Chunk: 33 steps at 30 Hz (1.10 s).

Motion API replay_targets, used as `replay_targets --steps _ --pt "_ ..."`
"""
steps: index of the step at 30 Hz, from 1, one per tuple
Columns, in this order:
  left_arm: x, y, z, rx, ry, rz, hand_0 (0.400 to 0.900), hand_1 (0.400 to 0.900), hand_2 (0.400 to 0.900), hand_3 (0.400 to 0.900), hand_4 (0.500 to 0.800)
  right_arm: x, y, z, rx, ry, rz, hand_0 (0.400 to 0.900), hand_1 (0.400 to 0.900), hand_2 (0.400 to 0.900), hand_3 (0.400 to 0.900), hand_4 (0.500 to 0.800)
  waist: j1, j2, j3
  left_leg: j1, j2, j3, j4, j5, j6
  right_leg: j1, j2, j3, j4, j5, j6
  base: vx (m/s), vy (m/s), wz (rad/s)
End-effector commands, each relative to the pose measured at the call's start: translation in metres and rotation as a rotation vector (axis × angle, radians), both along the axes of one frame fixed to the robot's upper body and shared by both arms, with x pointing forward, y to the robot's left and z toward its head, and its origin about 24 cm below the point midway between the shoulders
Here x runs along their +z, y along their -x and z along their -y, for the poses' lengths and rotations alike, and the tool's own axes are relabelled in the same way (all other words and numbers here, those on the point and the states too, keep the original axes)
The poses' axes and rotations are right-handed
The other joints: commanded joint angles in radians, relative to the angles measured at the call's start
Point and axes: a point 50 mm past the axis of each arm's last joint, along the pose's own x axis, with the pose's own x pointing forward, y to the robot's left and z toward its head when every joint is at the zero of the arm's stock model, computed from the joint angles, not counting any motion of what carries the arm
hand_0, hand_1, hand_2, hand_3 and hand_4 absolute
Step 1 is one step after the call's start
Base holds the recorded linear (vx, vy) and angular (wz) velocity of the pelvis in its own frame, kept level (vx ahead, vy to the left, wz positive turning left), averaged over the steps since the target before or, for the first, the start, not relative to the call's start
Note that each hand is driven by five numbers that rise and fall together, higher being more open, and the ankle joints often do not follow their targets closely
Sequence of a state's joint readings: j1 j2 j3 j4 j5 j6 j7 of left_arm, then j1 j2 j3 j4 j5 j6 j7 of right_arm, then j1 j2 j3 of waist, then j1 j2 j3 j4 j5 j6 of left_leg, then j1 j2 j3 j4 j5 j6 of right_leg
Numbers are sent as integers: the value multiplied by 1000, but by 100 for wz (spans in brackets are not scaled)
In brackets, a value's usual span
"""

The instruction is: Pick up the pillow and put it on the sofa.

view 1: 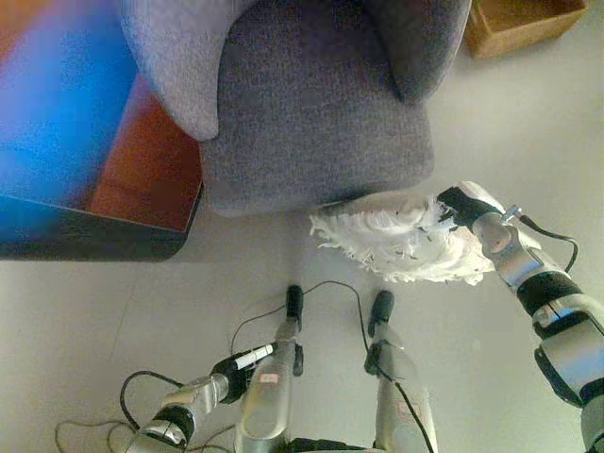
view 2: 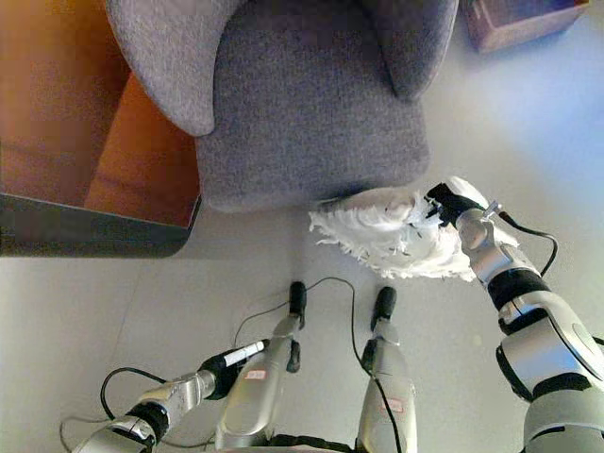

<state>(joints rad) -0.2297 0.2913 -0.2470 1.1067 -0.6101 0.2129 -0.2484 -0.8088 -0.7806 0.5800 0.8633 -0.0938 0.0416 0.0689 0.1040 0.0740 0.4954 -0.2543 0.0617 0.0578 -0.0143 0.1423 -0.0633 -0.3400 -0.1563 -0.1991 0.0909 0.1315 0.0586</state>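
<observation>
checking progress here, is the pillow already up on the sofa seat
No, the fluffy white pillow is held up in front of the grey sofa, with the right hand at its edge.

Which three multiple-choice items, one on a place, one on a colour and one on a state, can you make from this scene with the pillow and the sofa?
1. Where is the pillow?
A. on the sofa seat
B. low in front of the sofa, by its front edge
C. inside the box

2. What colour is the pillow?
A. white
B. red
C. black

3. What is the right hand doing?
A. hanging far from the pillow
B. resting on the sofa's armrest
C. at the pillow's right end, fingers in its shaggy pile

Answers: 1 B, it is held below the grey seat's edge; 2 A, its fringe is white; 3 C, the dark hand meets the pillow there, the grip itself hidden. The left hand is low, away from it.
</observation>
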Motion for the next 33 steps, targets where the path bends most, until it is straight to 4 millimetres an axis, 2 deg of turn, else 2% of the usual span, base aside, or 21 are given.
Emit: replay_targets --steps 1,11,16,22,28,33 --pt "-15 49 -30 -22 -73 -174 900 900 900 900 800 66 -4 -3 157 23 222 400 400 400 400 500 -6 -68 -105 37 -35 20 27 -92 5 102 34 -66 34 -126 26 156 -5 -1" --pt "-24 89 -43 5 -76 -294 900 900 900 900 800 47 20 -10 338 9 69 400 400 400 400 500 -23 -120 -254 207 -41 23 -65 -97 3 286 44 -65 -85 -91 48 139 25 2" --pt "-28 112 -43 17 -53 -375 900 900 900 900 800 53 23 -24 443 -61 -32 400 400 400 400 500 -22 -140 -325 269 -42 29 -73 -116 3 359 45 -68 -141 -72 55 177 61 2" --pt "-30 127 -44 16 -42 -450 900 900 900 900 800 86 16 -42 564 -136 -111 400 400 400 400 500 -8 -162 -369 310 -42 27 -73 -131 1 417 47 -79 -163 -73 56 92 56 7" --pt "-31 134 -44 24 -33 -496 900 900 900 900 800 132 -2 -67 622 -134 -103 400 400 400 400 500 21 -181 -399 339 -44 15 -73 -139 -4 460 43 -96 -174 -74 58 51 74 8" --pt "-32 136 -39 40 -12 -520 900 900 900 900 800 152 -12 -89 638 -144 -106 400 400 400 400 500 49 -190 -413 349 -47 4 -73 -138 -5 483 39 -114 -178 -74 60 33 97 9"
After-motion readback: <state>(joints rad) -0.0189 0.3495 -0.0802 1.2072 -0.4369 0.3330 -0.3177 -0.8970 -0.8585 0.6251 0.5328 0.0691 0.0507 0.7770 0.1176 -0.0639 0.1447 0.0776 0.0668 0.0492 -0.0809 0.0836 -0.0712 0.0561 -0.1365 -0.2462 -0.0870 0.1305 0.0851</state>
